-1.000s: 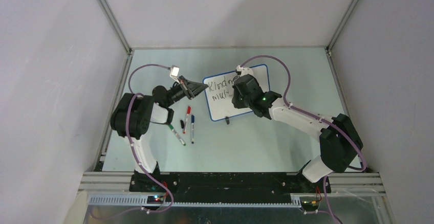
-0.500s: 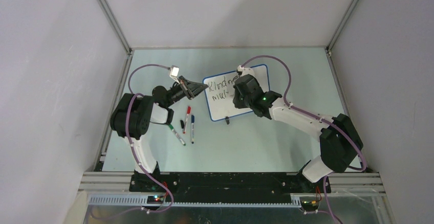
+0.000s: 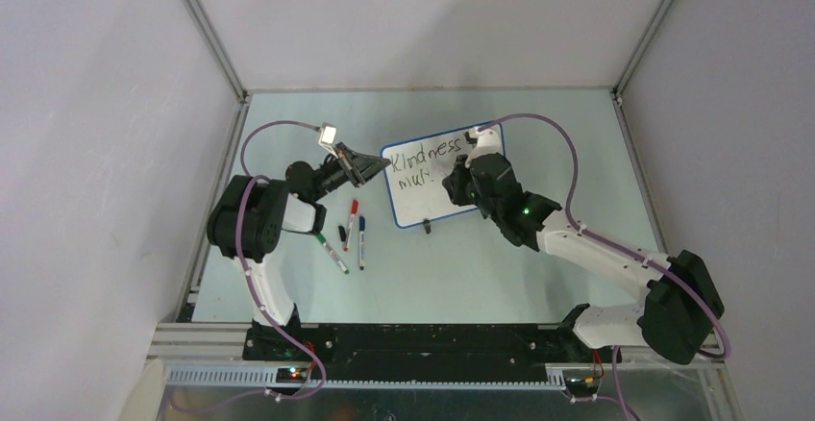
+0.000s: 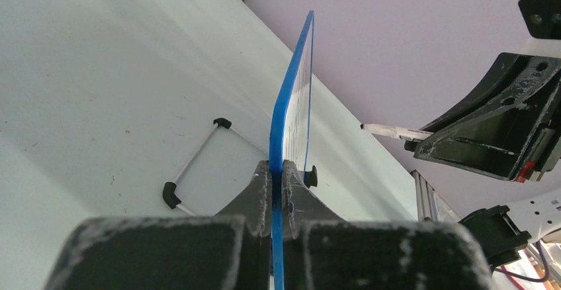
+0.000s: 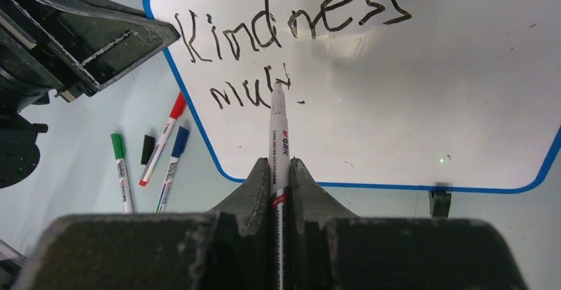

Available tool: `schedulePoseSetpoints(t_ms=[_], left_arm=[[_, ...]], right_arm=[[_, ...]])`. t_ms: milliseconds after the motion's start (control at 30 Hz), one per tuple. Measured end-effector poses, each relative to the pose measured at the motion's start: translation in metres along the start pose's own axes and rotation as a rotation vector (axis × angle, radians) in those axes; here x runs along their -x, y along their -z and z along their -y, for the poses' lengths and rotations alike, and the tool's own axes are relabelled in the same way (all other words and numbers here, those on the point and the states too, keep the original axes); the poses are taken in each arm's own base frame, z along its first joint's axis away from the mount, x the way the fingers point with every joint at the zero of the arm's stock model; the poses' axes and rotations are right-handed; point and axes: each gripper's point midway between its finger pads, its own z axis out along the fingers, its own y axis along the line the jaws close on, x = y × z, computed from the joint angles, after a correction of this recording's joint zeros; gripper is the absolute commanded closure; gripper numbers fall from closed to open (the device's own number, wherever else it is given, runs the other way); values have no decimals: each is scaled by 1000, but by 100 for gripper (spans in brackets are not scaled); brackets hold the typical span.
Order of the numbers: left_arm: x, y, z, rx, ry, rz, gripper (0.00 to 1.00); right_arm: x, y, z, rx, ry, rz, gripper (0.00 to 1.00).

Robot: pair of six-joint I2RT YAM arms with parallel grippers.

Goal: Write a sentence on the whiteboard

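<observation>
**Sentence** [image 5: 291, 25]: black marker script on the upper left part of the whiteboard [image 5: 410, 104]. The top line reads "Kindness"; the second line reads "mult" so far. The right and lower parts of the board face are unwritten.

**Whiteboard:** blue-rimmed, mid-desk, turned askew to the desk [image 3: 538, 133] edges, with one black foot [image 5: 439, 202] showing under its lower rim.

**Left claw** [image 4: 277, 171]: clenched on the board's left rim, with the blue edge running straight up between its fingers.

**Right claw** [image 5: 279, 164]: grasping a marker [image 5: 278, 138] along its length, hovering over the board's centre. The nib is off the board, pointing at the end of "mult", just below "Kindness".

**Clearances:**
- Bare desk lies behind the board up to the back wall.
- A wide strip runs to the right wall.
- An open band lies between the board's lower rim and the arm bases.
- Left of the board, just beside its lower left corner, lie a red pen [image 5: 162, 141], a blue pen [image 5: 173, 164], a green pen [image 5: 121, 171] and a black cap [image 5: 147, 149], close together.
</observation>
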Motion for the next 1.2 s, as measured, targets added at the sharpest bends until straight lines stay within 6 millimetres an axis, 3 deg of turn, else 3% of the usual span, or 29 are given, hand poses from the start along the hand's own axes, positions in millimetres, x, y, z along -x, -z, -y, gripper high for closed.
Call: schedulePoseSetpoints(t_ms=[167, 367, 733, 1000, 1200], left_arm=[[0, 0, 0, 0, 0, 0, 100], [0, 0, 0, 0, 0, 0, 100], [0, 0, 0, 0, 0, 0, 100], [0, 0, 0, 0, 0, 0, 100], [0, 0, 0, 0, 0, 0, 100]], right_arm=[[0, -9, -5, 16, 4, 20, 100], [-15, -24, -6, 10, 26, -9, 100], [-20, -32, -7, 15, 27, -13, 100], [-39, -42, -1, -8, 41, -66, 100], [-38, -43, -2, -7, 41, -64, 100]])
